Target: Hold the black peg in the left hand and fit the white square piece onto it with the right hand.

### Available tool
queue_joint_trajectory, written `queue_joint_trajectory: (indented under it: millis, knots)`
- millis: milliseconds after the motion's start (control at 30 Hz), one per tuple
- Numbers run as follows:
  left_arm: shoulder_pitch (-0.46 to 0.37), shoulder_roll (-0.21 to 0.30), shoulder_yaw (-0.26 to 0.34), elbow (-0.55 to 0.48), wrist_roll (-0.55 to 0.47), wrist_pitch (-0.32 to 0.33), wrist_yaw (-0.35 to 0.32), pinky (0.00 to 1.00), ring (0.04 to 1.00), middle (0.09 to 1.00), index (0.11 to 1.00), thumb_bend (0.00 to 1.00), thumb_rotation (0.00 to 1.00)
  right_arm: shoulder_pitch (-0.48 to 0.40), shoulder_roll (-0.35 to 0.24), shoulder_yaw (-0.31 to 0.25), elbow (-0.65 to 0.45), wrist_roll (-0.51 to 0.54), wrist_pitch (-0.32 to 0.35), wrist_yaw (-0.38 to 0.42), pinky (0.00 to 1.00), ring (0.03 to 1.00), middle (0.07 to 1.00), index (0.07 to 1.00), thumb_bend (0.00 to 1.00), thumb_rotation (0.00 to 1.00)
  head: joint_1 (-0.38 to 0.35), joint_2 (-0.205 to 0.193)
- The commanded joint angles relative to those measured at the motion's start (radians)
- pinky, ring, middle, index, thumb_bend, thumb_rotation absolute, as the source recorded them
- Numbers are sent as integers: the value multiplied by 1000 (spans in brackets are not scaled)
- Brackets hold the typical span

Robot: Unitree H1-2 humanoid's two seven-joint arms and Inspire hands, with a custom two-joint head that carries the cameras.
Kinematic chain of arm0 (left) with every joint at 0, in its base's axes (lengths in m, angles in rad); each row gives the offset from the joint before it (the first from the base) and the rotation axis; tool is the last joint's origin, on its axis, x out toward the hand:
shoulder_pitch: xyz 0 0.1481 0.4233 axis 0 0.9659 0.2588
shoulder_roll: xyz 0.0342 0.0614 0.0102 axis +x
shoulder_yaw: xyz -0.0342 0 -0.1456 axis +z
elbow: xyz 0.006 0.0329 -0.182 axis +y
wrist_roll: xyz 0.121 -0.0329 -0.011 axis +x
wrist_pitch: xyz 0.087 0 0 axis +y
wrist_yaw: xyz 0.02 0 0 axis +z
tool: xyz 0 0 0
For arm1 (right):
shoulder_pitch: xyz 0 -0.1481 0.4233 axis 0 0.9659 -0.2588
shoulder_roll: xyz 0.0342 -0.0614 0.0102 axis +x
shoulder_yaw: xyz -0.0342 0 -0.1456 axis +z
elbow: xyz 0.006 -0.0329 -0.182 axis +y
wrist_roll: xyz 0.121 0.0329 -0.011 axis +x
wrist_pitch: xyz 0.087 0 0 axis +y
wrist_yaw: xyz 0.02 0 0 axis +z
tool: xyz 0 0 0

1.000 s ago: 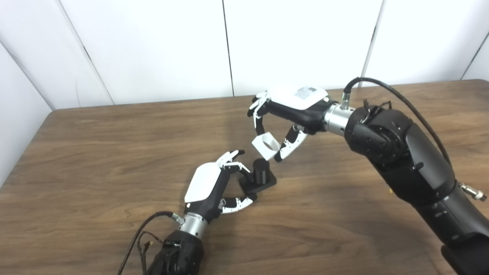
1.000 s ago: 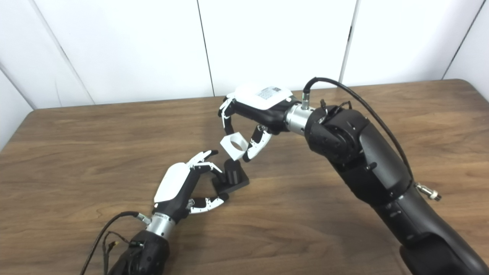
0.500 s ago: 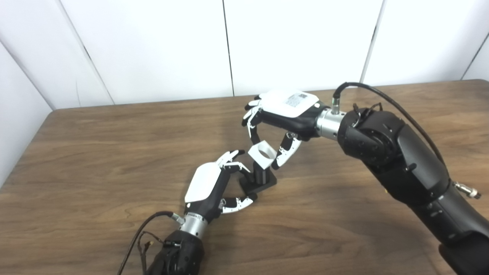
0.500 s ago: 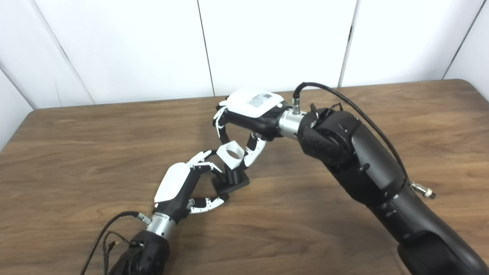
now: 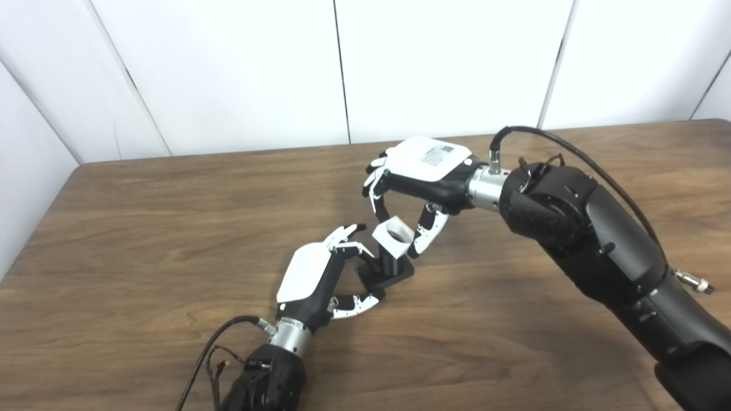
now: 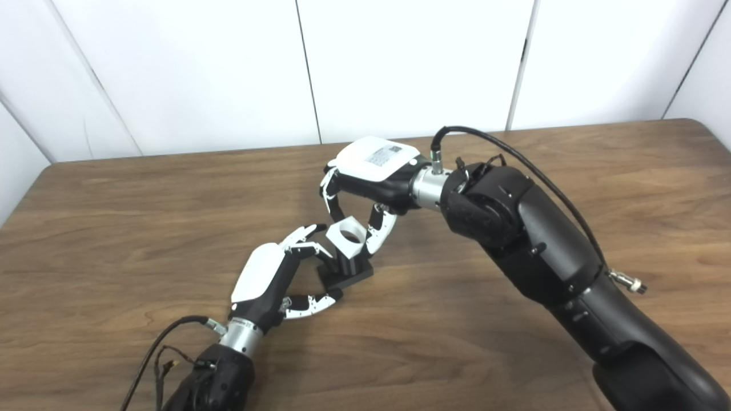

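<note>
One desk (image 5: 143, 228) of brown wood is being seen, carrying everything in the scene. One black peg (image 5: 389, 264) is being counted near the middle, standing upright on its single black square base. One white square piece (image 5: 393, 237), with one round hole through it, is being counted at the top of that peg. Two hands are being shown: one left hand (image 5: 320, 274) at the near left of the peg and one right hand (image 5: 417, 182) on its far right. Two black cables are being seen, one running to each wrist.
</note>
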Motion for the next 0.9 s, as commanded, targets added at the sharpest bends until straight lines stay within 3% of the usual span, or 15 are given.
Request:
queue_joint_trajectory:
  millis: [0, 567, 867]
  knots:
    - [-12, -1, -4, -8, 13, 2, -1, 863, 931, 912, 489, 524, 66, -56, 3, -7, -8, -3, -25, -9, 954, 909, 796, 475, 522, 142, 2, 0]
    - [-7, -7, -11, -25, 21, 10, -6, 871, 931, 912, 489, 524, 67, -63, 8, 12, 38, -24, -53, -1, 935, 906, 798, 476, 521, 142, 10, 2]
    - [-2, -12, -18, -29, 24, 12, 0, 877, 930, 911, 489, 524, 66, -63, 22, 14, 47, -32, -39, 12, 975, 923, 807, 476, 521, 141, 9, 3]
